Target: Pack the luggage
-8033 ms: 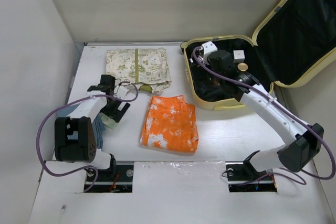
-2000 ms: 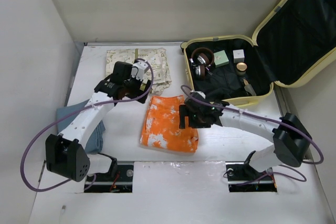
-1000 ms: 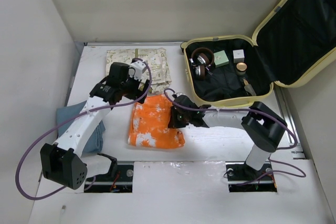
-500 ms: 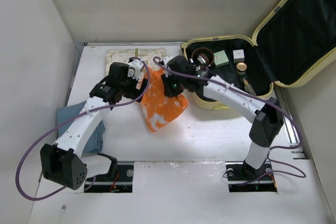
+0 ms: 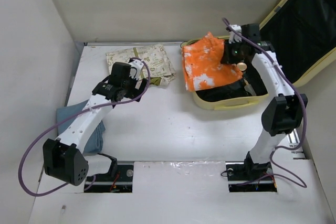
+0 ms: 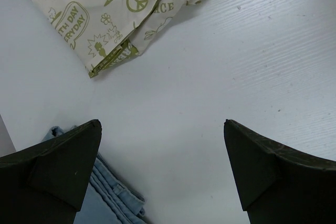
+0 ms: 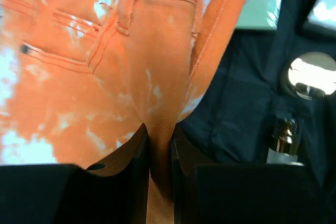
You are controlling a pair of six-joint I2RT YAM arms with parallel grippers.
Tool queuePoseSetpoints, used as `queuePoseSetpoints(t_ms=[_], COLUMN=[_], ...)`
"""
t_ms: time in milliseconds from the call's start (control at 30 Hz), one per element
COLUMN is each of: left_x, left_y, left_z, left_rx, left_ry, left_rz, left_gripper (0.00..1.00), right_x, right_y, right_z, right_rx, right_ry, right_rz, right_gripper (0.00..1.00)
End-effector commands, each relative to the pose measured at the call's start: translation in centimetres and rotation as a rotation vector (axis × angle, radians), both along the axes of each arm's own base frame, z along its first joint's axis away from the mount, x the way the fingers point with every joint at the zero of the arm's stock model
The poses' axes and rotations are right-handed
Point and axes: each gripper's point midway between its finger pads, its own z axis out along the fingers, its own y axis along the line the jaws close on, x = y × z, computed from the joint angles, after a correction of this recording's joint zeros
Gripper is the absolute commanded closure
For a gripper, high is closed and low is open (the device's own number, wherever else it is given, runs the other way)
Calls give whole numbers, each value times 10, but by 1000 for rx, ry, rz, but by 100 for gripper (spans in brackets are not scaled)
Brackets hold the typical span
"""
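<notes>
Luggage point(image 5: 226, 103), a pale yellow hard-shell case, lies open at the far right of the white bench point(image 5: 173, 129), its lid raised and its black lining showing. We see the right hand point(image 7: 160, 141) above the open case, pinched closed on a fold of an orange and white tie-dye garment point(image 5: 207, 66). The garment hangs over the case's left half and is not yet laid down. The left hand point(image 6: 161, 125) hovers spread wide and empty over bare bench, just beside a cream printed cloth point(image 5: 142, 59) at the far middle. A folded blue denim piece point(image 5: 97, 129) lies at the near left.

Small things already sit inside the case: a pale green box point(image 7: 257, 3), a round shiny cap point(image 7: 308, 74) and a little metal-topped bottle point(image 7: 283, 135). We judge the packing partly done, with the orange garment to release and the cream cloth and denim left to go in.

On the cream cloth we read "DAY" and "EVERYDAY", plus "ACE" beside a peace sign. No brand is legible.
</notes>
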Motion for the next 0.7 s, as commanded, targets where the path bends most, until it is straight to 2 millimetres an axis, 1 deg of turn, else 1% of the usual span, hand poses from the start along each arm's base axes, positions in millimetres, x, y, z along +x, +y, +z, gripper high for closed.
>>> queuePoseSetpoints(t_ms=[0, 33, 67, 100, 133, 167, 200, 233, 267, 300, 333, 400, 433, 500, 533, 567, 600, 633, 667], left_x=[11, 12, 12, 12, 13, 17, 18, 18, 19, 21, 21, 21, 21, 22, 24, 24, 25, 27, 27], left_y=[6, 5, 5, 5, 5, 5, 5, 7, 6, 8, 8, 8, 8, 9, 9, 9, 8, 8, 8], left_z=[7, 3, 1, 1, -4, -5, -1, -6, -3, -6, -4, -7, -7, -9, -9, -9, -12, -9, -12], left_rx=[31, 35, 40, 40, 45, 54, 51, 65, 62, 75, 74, 78, 84, 94, 94, 94, 98, 94, 98], left_ry=[-29, -18, -5, -5, 8, 12, 3, 22, 14, 22, 21, 29, 29, 35, 35, 35, 45, 37, 46], left_rz=[22, 22, 21, 21, 21, 28, 29, 35, 35, 43, 43, 43, 36, 42, 42, 42, 42, 42, 42], left_gripper=[0, 0, 0, 0, 0, 0, 0, 0, 0, 0, 0, 0, 0, 0, 0, 0, 0, 0, 0], right_x=[11, 13, 21, 25, 27, 29, 34, 36, 35, 34, 33, 37, 37, 37, 40, 36, 36, 40, 39], right_y=[-35, -43, -68, -81, -90, -108, -115, -124, -131, -148, -153, -170, -170, -177, -177, -179, -186, -191, -196], right_z=[19, 15, 7, -13, -22, -35, -54, -61, -72, -78, -81, -85, -85, -86, -84, -83, -82, -78, -74], right_rx=[67, 92, 95, 81, 82, 78, 90, 83, 87, 83, 92, 83, 83, 55, 59, 56, 27, 15, -7], right_ry=[-115, -117, -121, -85, -69, -48, -8, 7, 35, 47, 52, 32, 32, 35, 22, 14, 0, -25, -33], right_rz=[14, 13, -36, -49, -53, -85, -95, -102, -118, -155, -176, -237, -237, -263, -269, -295, -321, -353, -375], right_gripper=[100, 100, 100, 100, 100, 100, 100, 100, 100, 100, 100, 100, 100, 100, 100, 100, 100, 100, 100])
